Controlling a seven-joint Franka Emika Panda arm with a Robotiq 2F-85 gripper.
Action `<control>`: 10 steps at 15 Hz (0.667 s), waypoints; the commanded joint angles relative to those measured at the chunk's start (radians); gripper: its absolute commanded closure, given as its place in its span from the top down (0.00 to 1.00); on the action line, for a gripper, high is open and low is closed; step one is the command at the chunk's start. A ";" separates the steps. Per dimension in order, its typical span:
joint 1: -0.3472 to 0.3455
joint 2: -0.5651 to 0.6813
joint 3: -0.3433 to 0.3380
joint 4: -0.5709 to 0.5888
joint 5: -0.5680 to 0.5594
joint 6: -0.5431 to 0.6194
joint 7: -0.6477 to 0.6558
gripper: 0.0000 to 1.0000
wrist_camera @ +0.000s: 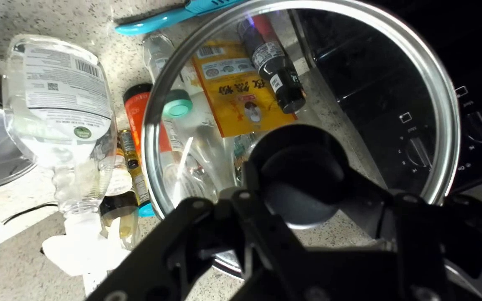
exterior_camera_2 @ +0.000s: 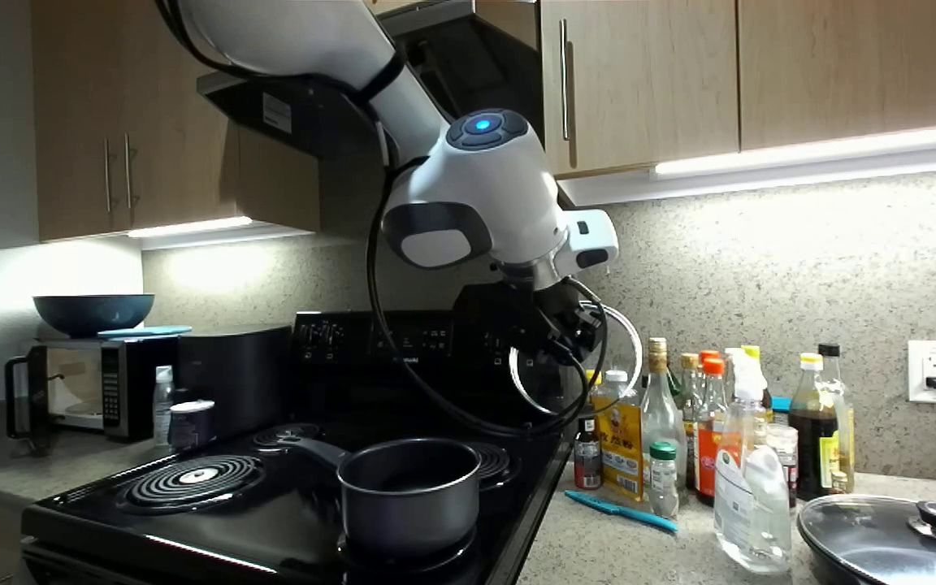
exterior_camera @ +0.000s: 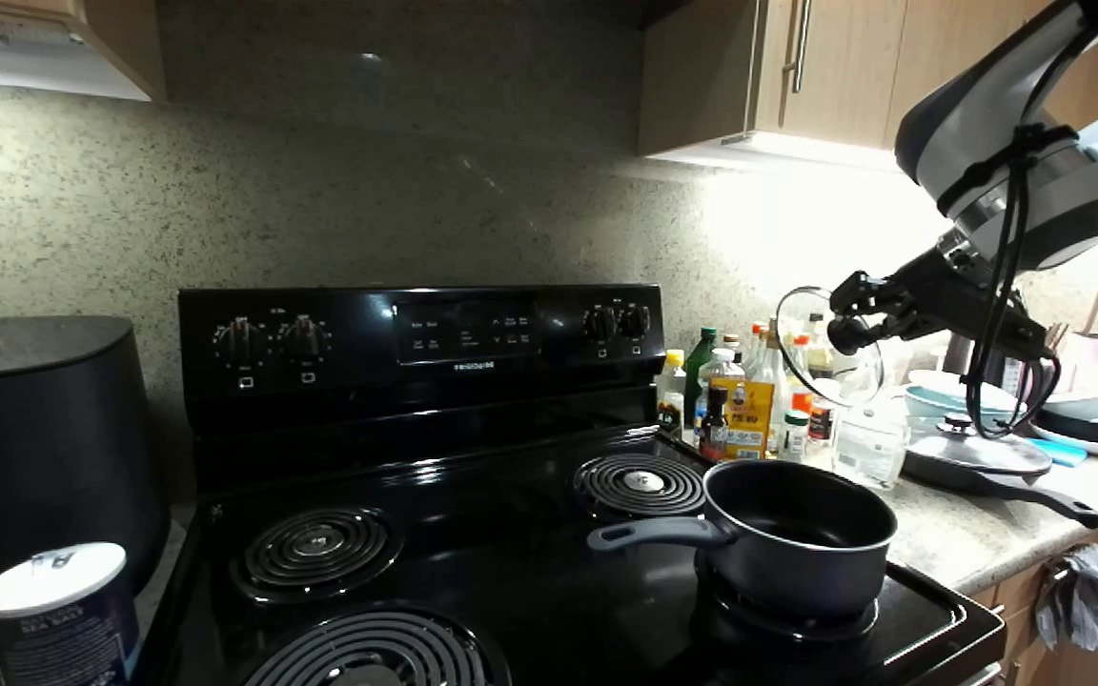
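Note:
My gripper (wrist_camera: 300, 177) is shut on the black knob (wrist_camera: 308, 175) of a clear glass lid, one finger on each side of it. The lid's metal rim (wrist_camera: 448, 104) spans much of the wrist view, with bottles visible through the glass. In both exterior views the lid (exterior_camera: 782, 324) (exterior_camera_2: 637, 349) hangs tilted steeply in the air, near the bottles beside the stove. A dark grey saucepan (exterior_camera: 797, 572) (exterior_camera_2: 411, 512) stands uncovered on a front burner, apart from the lid. The fingertips are dark in the wrist view, partly hiding the grip.
Several bottles and a yellow packet (wrist_camera: 241, 92) (exterior_camera_2: 621, 443) stand on the counter by the stove. Near them are a clear spray bottle (wrist_camera: 65, 92) (exterior_camera_2: 752, 512), a turquoise-handled tool (wrist_camera: 157, 26) and a lidded pan (exterior_camera: 973, 462). A salt canister (exterior_camera: 63, 610) stands across the stove. Cabinets (exterior_camera_2: 639, 81) hang above.

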 commanded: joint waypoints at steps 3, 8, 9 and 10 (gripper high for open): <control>0.014 0.052 0.036 -0.059 -0.183 0.026 0.076 0.23; 0.033 0.084 0.055 -0.121 -0.381 0.038 0.187 0.23; 0.034 0.081 0.055 -0.125 -0.404 0.031 0.199 0.23; 0.038 0.080 0.058 -0.116 -0.394 0.033 0.191 0.23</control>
